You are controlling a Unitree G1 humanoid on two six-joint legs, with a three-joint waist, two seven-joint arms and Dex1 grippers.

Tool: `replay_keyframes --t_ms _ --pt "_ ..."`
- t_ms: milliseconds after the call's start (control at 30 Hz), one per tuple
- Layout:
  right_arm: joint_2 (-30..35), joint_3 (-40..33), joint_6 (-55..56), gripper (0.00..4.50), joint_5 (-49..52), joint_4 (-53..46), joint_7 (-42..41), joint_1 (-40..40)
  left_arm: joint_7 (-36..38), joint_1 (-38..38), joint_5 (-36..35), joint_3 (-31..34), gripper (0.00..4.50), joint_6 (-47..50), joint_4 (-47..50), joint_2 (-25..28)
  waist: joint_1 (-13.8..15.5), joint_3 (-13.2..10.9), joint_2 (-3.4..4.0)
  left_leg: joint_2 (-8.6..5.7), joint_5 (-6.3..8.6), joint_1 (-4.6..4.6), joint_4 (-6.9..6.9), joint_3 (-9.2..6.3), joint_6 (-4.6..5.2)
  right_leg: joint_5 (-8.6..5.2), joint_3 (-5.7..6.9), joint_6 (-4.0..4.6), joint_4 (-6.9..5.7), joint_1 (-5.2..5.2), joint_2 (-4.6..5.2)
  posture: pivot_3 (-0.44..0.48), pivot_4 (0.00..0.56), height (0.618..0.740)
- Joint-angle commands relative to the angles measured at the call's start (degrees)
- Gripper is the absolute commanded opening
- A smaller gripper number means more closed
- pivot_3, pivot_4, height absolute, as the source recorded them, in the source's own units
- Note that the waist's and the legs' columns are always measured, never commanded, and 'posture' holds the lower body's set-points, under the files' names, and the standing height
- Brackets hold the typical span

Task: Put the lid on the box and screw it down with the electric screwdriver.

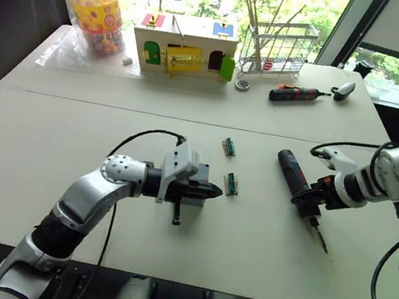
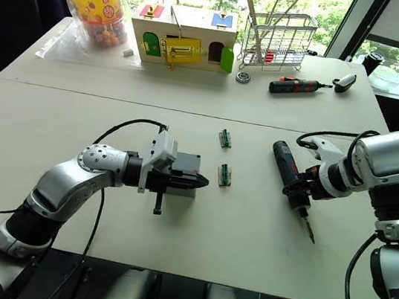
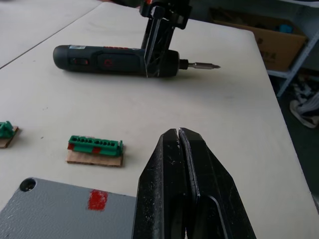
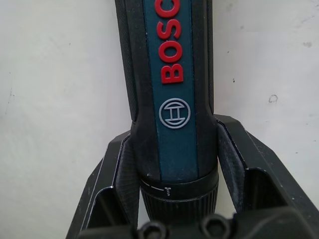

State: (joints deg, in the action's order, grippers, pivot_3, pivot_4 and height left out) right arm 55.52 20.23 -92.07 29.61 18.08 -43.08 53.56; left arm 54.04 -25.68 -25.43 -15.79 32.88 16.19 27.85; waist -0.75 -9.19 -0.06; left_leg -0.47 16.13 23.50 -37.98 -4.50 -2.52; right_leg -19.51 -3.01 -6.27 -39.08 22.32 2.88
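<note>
1 lidded box (image 3: pixel 55 211), contents hidden

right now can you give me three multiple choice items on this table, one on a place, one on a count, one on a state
1. Where is the electric screwdriver?
A. lying on the near table
B. in the wire rack
C. on the wooden house

2. How many small green parts lie right of the box?
A. one
B. two
C. four

3. How do the right gripper's fingers stand?
A. wide open, away from the driver
B. shut on nothing
C. closed on the driver's body

Answers:
1. A, it lies flat on the tabletop with its bit pointing at the near edge.
2. B, one sits beside the box, another farther back.
3. C, the right wrist view shows a finger pressed against each side.
</note>
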Motion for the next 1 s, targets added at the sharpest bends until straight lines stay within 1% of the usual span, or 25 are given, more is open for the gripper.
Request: replay_keyframes --t_ms 33,100,167,200,233,267,300,367,400,433,467,500,533,600,667,767,833,1000 --pt "0.7 -7.1 2.3 1.78 -1.4 3.3 0.3 7.3 1.5 -2.0 -1.4 4.3 0.00 -1.5 -2.8 0.8 0.0 0.0 0.05 0.00 0.00 0.01 0.00 0.02 0.00 0.00 -0.01 0.00 0.00 0.02 0.01 0.000 0.150 0.740" --pt "-1.9 -15.6 4.1 1.78 -0.4 5.7 1.9 11.8 2.6 -3.2 -3.3 7.2 0.00 -1.0 -5.6 1.0 -0.3 -0.1 0.14 0.00 0.00 0.07 0.01 0.04 0.00 0.00 -0.01 0.00 -0.01 0.12 0.01 0.000 0.150 0.740" --pt "-6.1 -27.2 8.0 1.78 2.6 3.5 4.2 13.1 3.3 -4.4 -4.8 9.6 0.00 -0.2 -7.9 1.4 -0.5 -0.1 0.18 0.01 0.00 0.09 0.05 0.12 0.00 0.00 -0.03 0.00 -0.05 0.22 -0.03 0.000 0.150 0.740" --pt "-8.5 -32.7 10.6 1.78 4.3 -0.3 5.3 11.9 3.9 -4.7 -5.5 10.5 0.00 0.3 -8.6 1.7 -0.6 -0.1 0.17 0.03 0.00 0.09 0.08 0.11 0.00 0.00 -0.03 0.00 -0.05 0.24 -0.10 0.000 0.150 0.740" --pt "-11.8 -38.8 15.1 1.78 5.8 -6.0 7.3 9.6 4.4 -4.9 -6.0 11.1 0.00 0.9 -9.2 2.1 -0.6 -0.1 0.17 0.06 0.00 0.09 0.11 0.09 0.00 0.00 -0.03 0.00 -0.03 0.23 -0.18 0.000 0.150 0.740" --pt "-15.5 -43.4 20.1 1.78 7.0 -12.7 9.2 6.3 4.8 -5.0 -6.2 11.5 0.00 1.4 -9.6 2.6 -0.5 -0.1 0.16 0.12 0.02 0.09 0.12 0.07 0.04 0.00 -0.01 0.00 -0.03 0.23 -0.22 0.000 0.150 0.740" --pt "-18.4 -46.3 23.3 1.78 7.7 -17.6 10.8 4.0 5.1 -5.1 -6.3 11.7 0.00 1.7 -9.9 3.1 -0.4 -0.1 0.13 0.21 0.04 0.08 0.16 0.02 0.06 0.00 0.03 0.01 -0.03 0.23 -0.24 0.000 0.150 0.740" --pt "-26.6 -51.1 23.8 1.78 12.2 -26.8 15.1 -0.5 6.0 -4.8 -5.8 11.3 0.00 2.3 -10.1 4.6 -0.1 -0.1 0.11 0.23 0.01 0.10 0.19 -0.02 0.02 0.00 0.09 0.00 -0.09 0.22 -0.22 0.000 0.150 0.740" --pt "-30.7 -52.9 24.1 1.78 14.5 -29.8 17.5 -2.2 6.5 -4.6 -5.6 11.1 0.00 2.5 -10.2 5.2 -0.1 -0.1 0.12 0.22 -0.05 0.11 0.20 -0.05 -0.10 0.00 0.11 0.01 -0.16 0.20 -0.20 0.000 0.150 0.740" --pt "-36.1 -54.2 26.5 1.78 17.7 -33.7 19.5 -4.4 7.2 -4.5 -5.2 10.6 0.00 2.5 -10.7 6.0 -0.1 -0.1 0.12 0.20 -0.07 0.16 0.13 -0.06 -0.13 0.00 0.12 0.00 -0.16 0.18 -0.16 0.000 0.150 0.740" --pt "-40.1 -54.8 28.5 1.78 20.3 -36.5 20.6 -6.2 7.8 -4.5 -5.0 10.2 0.00 2.5 -11.1 6.3 -0.3 -0.1 0.12 0.15 -0.13 0.17 0.13 -0.01 -0.23 0.00 0.09 0.00 -0.13 0.18 -0.09 0.000 0.150 0.740" --pt "-44.2 -54.5 30.8 1.78 22.2 -39.2 21.5 -8.4 8.1 -4.7 -5.1 10.0 0.00 2.7 -11.8 6.3 -0.3 -0.1 0.17 0.14 -0.15 0.17 0.09 0.00 -0.27 0.00 0.08 0.00 -0.14 0.18 -0.07 0.000 0.150 0.740" --pt "-47.4 -51.7 33.8 1.78 21.4 -41.5 21.2 -11.5 8.4 -4.9 -4.5 9.7 0.00 2.4 -12.7 6.5 -0.3 -0.1 0.17 0.07 -0.19 0.18 0.09 0.02 -0.33 0.00 0.06 0.00 -0.14 0.20 0.00 0.000 0.150 0.740" --pt "-50.2 -44.9 39.9 1.78 17.1 -44.0 19.5 -16.5 8.8 -5.1 -3.6 9.1 0.00 2.2 -13.2 6.9 -0.4 -0.1 0.17 0.04 -0.24 0.18 0.08 -0.01 -0.43 0.00 0.07 0.00 -0.14 0.22 0.02 0.000 0.150 0.740" --pt "-51.5 -38.3 46.3 1.78 12.5 -44.4 17.7 -20.1 8.9 -5.3 -3.1 8.6 0.00 2.6 -12.7 7.1 -0.6 -0.1 0.17 0.01 -0.23 0.17 0.08 -0.02 -0.41 0.00 0.07 -0.01 -0.16 0.24 0.00 0.000 0.150 0.740" --pt "-52.0 -32.5 53.3 1.78 8.8 -43.2 15.9 -23.1 9.6 -5.2 -0.4 6.4 0.00 1.0 -13.1 7.9 -1.3 -0.1 0.17 -0.01 -0.24 0.12 0.08 -0.05 -0.42 0.01 0.07 -0.01 -0.20 0.22 -0.03 0.000 0.150 0.740" --pt "-51.7 -29.2 57.5 1.78 5.8 -41.2 14.7 -24.8 9.8 -5.5 0.6 5.6 0.00 0.1 -14.5 7.3 -1.8 -0.1 0.17 -0.01 -0.27 0.12 0.08 -0.09 -0.47 0.00 0.09 -0.01 -0.20 0.21 -0.06 0.000 0.150 0.740" --pt "-50.4 -25.1 64.0 1.78 1.3 -37.3 13.5 -26.9 9.8 -6.2 3.5 4.1 0.00 -2.0 -16.7 6.6 -1.9 -0.1 0.17 -0.02 -0.33 0.06 0.09 -0.10 -0.57 0.00 0.09 0.00 -0.22 0.19 -0.14 0.000 0.150 0.740"
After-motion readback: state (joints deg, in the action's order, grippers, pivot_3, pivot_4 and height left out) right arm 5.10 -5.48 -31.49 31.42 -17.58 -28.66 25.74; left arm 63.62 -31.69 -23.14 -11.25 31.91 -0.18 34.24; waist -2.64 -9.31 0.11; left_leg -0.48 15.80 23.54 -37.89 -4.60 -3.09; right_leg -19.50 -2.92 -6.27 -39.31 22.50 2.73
